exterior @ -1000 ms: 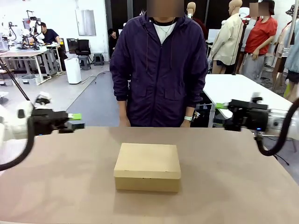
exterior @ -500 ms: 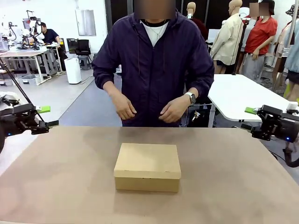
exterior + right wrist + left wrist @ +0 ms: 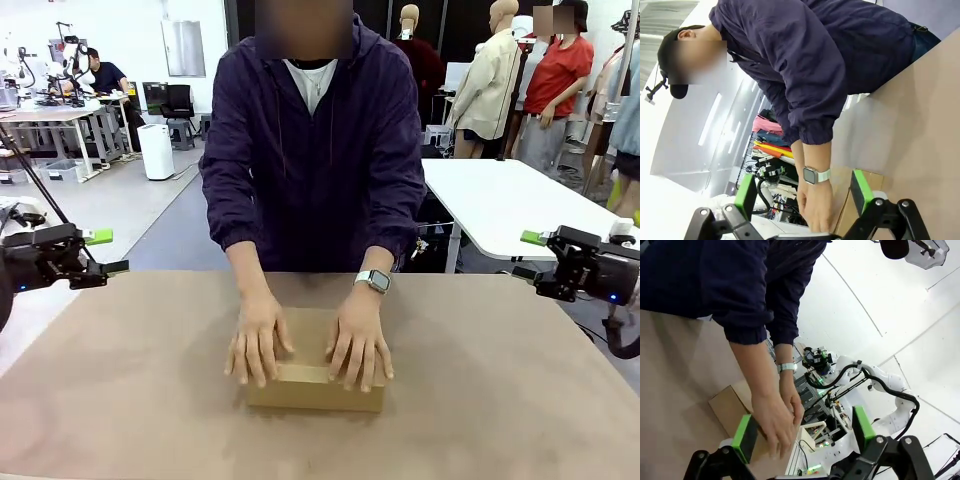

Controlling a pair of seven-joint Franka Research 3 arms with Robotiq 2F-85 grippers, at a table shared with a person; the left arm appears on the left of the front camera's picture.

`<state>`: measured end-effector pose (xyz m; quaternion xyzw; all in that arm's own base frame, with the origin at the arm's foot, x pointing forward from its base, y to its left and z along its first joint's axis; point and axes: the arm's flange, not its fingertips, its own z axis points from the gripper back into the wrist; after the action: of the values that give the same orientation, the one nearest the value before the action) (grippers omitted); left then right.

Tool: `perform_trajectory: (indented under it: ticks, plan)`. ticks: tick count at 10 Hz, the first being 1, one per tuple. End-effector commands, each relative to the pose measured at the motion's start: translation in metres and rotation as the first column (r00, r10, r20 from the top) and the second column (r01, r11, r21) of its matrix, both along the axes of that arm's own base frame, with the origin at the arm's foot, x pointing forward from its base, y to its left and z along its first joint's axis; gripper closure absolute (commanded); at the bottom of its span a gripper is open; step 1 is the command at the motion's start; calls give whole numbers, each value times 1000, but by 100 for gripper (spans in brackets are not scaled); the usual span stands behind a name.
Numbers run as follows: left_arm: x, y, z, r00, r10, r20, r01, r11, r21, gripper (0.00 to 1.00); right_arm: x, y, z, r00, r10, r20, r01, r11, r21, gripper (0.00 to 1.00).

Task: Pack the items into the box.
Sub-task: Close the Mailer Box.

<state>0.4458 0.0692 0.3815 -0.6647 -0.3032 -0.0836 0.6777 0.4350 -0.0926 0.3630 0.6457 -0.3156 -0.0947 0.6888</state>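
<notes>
Front view: the box [image 3: 315, 385], closed at mid-tabletop [image 3: 500, 400], was now covered by both the person's hands [image 3: 258, 340], lowered since a moment before; packing judged finished.

Left wrist view: left hand [image 3: 805, 432] open, empty.

Right wrist view: right hand [image 3: 804, 189] open, empty.

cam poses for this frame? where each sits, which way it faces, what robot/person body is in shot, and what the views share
Front: fixed between the arms, facing across the brown table; left gripper, right gripper, and the person's hands on the shallow brown cardboard box.
Left wrist: looks along its green-padded fingers, rolled view, at the hands on the box; the right arm stands beyond.
Right wrist: looks along its fingers at the watch-wearing hand.
Shared: person, box, table.
</notes>
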Motion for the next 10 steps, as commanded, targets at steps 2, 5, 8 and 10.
perform_trajectory:
  ticks: [2,5,8,10]
  plan:
    - [-2,-1,4,1000,-3,2,3,1000,11,0,-1,1,6,1000,12,-13,-12,1000,2,0]
    - [-2,-1,4,1000,-3,2,3,1000,11,0,-1,1,6,1000,12,-13,-12,1000,2,0]
    - [-2,-1,4,1000,-3,2,3,1000,11,0,-1,1,6,1000,12,-13,-12,1000,2,0]
    - [-2,-1,4,1000,-3,2,3,1000,11,0,-1,1,6,1000,12,-13,-12,1000,2,0]
